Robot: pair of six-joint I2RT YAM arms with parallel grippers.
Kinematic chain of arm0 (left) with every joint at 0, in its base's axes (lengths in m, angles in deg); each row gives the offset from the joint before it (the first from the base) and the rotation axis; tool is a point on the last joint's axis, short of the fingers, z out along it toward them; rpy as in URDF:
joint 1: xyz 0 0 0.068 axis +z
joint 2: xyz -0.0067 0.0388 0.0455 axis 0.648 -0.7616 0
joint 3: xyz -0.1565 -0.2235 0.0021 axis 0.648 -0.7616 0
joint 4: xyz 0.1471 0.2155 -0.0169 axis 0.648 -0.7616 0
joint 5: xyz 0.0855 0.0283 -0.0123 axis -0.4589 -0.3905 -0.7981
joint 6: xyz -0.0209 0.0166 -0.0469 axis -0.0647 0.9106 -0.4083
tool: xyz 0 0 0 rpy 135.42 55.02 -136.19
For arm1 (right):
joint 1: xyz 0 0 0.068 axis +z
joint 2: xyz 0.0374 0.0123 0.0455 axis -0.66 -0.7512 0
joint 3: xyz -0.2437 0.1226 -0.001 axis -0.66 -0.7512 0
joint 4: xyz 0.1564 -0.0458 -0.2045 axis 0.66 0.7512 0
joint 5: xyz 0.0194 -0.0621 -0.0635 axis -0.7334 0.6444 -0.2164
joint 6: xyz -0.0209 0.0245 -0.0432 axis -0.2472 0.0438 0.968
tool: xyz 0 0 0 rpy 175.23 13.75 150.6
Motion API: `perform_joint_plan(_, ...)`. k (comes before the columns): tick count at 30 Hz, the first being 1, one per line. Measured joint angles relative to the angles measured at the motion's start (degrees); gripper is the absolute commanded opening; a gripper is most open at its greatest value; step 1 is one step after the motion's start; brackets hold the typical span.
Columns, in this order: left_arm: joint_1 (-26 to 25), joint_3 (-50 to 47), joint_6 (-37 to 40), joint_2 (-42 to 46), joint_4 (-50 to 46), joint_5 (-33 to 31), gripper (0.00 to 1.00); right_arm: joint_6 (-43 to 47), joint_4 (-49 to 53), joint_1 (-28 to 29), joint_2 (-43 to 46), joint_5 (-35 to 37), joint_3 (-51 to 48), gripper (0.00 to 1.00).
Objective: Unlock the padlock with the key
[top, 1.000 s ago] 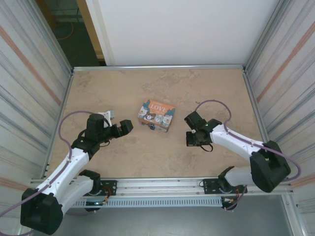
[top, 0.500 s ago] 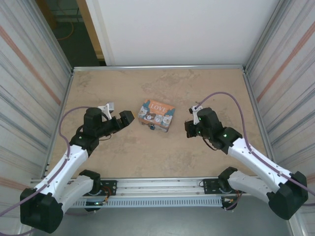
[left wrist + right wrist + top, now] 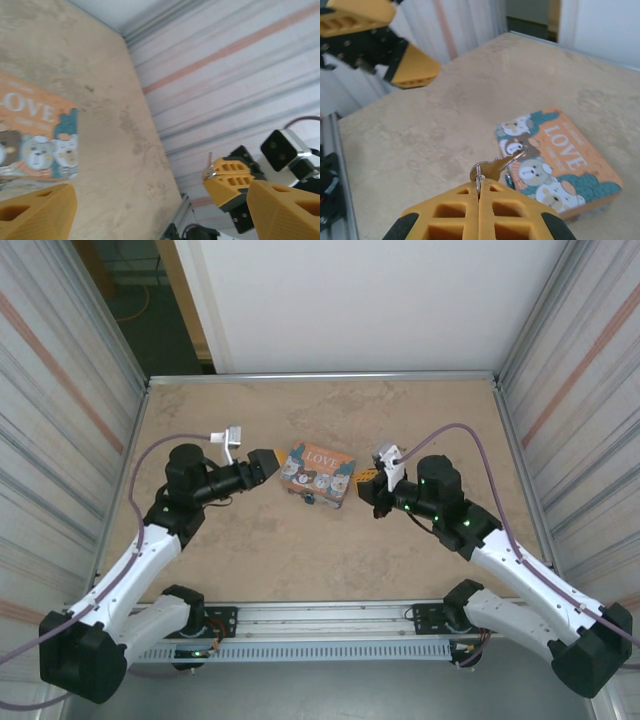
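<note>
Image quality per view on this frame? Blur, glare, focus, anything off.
Top external: even diffuse light, no glare, sharp, print on the tin readable. Left wrist: view tilted, the left gripper's fingers soft up close, tin lettering slightly smeared. Right wrist: key crisp in the shut right gripper, far wall bright and soft.

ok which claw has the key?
The right claw: it is shut on the key, whose blade pokes out in front. The left claw is open and holds nothing.
</note>
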Motion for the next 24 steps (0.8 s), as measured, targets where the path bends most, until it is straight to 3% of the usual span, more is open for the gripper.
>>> perform_joint_plan(9,-6.43,9.90,5.09,-5.05,-1.18,5.51,0.67,10.99,4.79,6.10,-3.87,-2.01,8.87,0.00)
perform_joint_plan(24,-11.61,15.02,14.08,-10.60,-13.55,6.45,0.54,25.09,20.00,13.88,-10.60,10.47,18.47,0.00)
